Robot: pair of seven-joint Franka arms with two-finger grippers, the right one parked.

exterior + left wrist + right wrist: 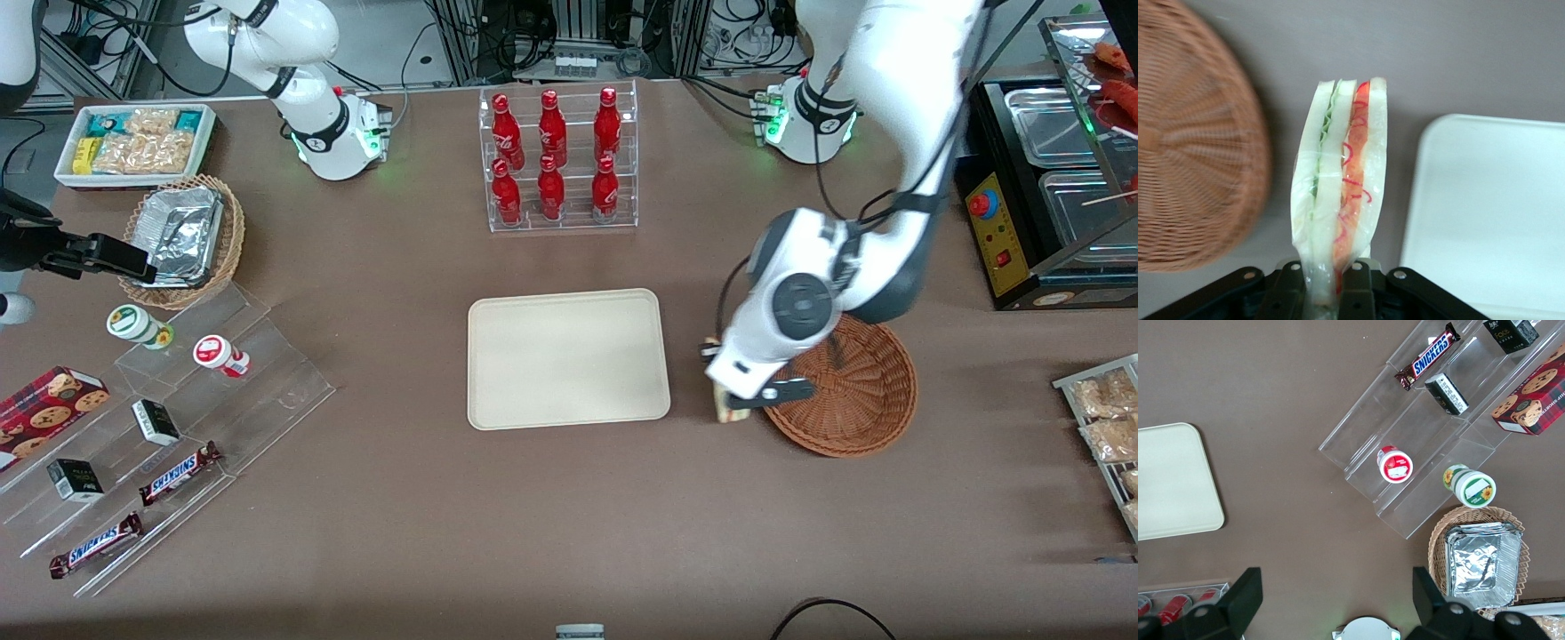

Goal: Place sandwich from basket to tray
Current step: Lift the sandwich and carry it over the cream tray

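Sandwich (1341, 180) held on edge in clear wrap, pale bread with green filling on one side and red on the other, its lower end pinched between the two black fingers (1358, 290) of the left gripper (1326, 293), which is clamped narrow on it. In the front view only a sliver of the sandwich (727, 411) shows beneath the gripper (742, 402), over bare brown table (569, 533) in the gap between basket and tray. Basket (849, 391), reddish-brown wicker, lies just at 3 o'clock from the gripper, with the arm's wrist overhanging its rim; nothing seen lying in the part that shows. Tray (569, 358), cream, flat, sits near at 9 o'clock from the sandwich. Clear rack of red bottles (556, 160) stands at 12 o'clock from the tray, farther from the front camera.
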